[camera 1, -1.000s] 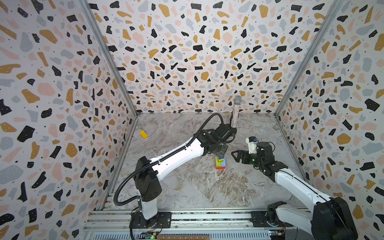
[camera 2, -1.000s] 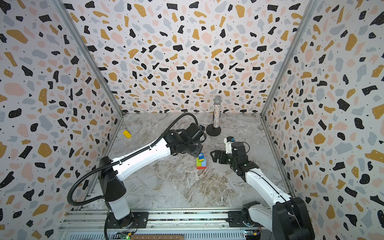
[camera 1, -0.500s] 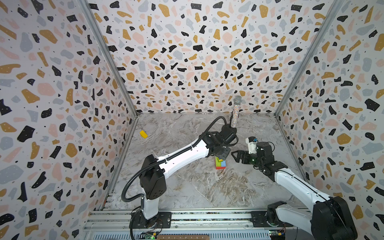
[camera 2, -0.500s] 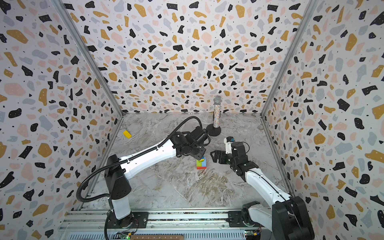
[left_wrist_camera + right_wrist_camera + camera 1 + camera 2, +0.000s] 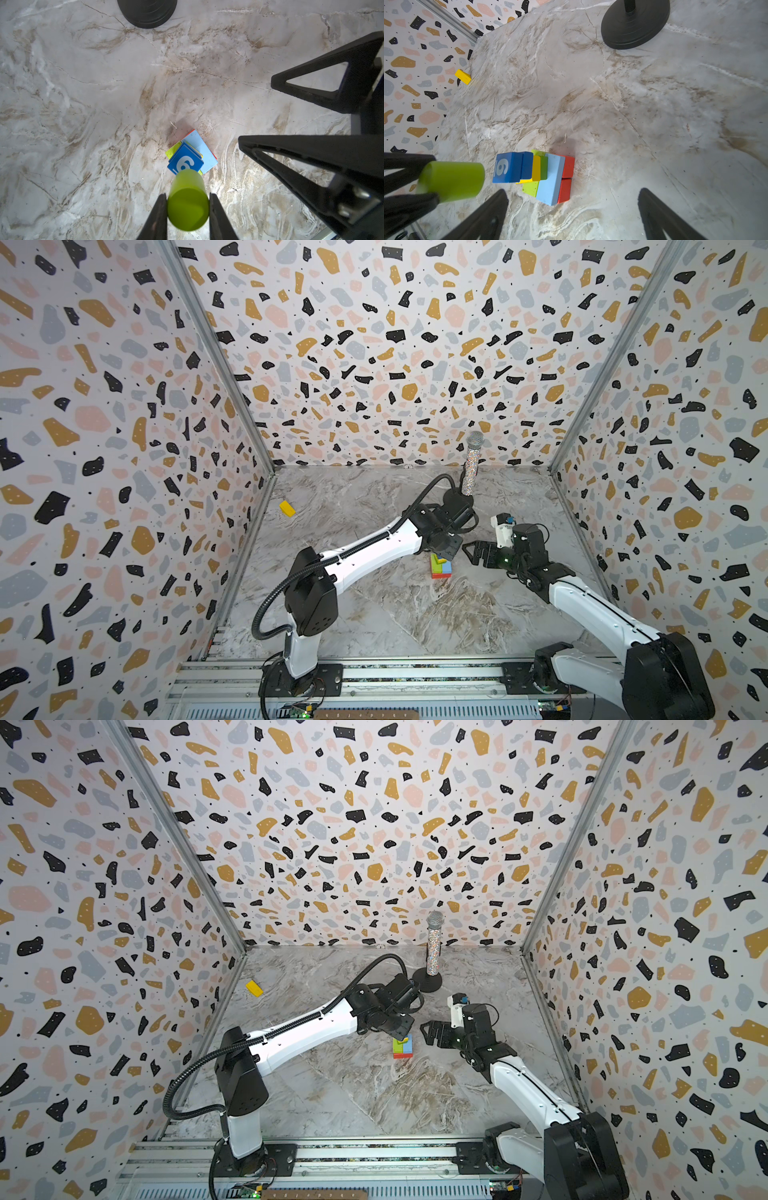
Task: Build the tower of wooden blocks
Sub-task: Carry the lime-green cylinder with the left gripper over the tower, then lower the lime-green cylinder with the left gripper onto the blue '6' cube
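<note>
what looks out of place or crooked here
One yellow block lies alone by the left wall, far from the tower. The tower's layers sit unevenly: the lime green brick juts out sideways below the blue number cube.

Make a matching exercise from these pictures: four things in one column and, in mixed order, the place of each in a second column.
Things:
1. cylinder
2. numbered cube
3. yellow block
4. microphone

Places:
A. stands upright at the back
B. on top of the tower
C. held in the left hand
D. lies alone by the wall

Pairs: 1-C, 2-B, 3-D, 4-A
</note>
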Action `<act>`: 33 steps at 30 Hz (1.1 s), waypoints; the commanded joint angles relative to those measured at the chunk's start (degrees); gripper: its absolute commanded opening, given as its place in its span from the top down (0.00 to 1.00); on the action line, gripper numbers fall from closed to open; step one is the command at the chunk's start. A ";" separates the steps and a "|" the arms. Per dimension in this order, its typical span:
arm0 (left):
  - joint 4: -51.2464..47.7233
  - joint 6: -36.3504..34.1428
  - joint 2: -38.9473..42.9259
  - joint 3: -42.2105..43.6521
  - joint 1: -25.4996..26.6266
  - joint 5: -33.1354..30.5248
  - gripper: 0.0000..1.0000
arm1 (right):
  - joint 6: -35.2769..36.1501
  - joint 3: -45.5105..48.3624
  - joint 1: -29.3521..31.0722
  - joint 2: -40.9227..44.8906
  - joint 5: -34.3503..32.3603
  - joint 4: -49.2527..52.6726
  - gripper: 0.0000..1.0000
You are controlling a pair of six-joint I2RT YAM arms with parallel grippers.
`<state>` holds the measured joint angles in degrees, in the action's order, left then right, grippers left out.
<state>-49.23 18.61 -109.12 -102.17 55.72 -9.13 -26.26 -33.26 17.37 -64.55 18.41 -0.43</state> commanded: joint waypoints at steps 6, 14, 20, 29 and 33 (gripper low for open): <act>1.77 -0.60 -0.83 -0.40 0.40 -0.72 0.76 | 0.70 0.12 -0.18 -0.09 0.78 0.43 0.01; 2.47 -0.16 -1.17 -0.22 0.37 -1.07 0.76 | 0.76 0.10 -0.15 -0.20 1.19 0.43 0.01; 2.43 -0.15 -1.62 0.12 0.16 -1.91 0.77 | 0.71 0.11 -0.16 -0.13 1.42 0.43 0.01; 3.52 0.08 -1.10 1.69 -0.57 -0.67 0.78 | 0.77 0.06 -0.19 -0.29 1.52 0.43 0.01; 4.03 0.11 -1.10 2.06 -0.73 -0.32 0.78 | 0.77 0.12 -0.16 -0.38 1.60 0.43 0.01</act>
<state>-46.68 18.68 -110.08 -100.79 55.29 -9.91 -26.26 -33.26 17.37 -64.99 19.73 -0.43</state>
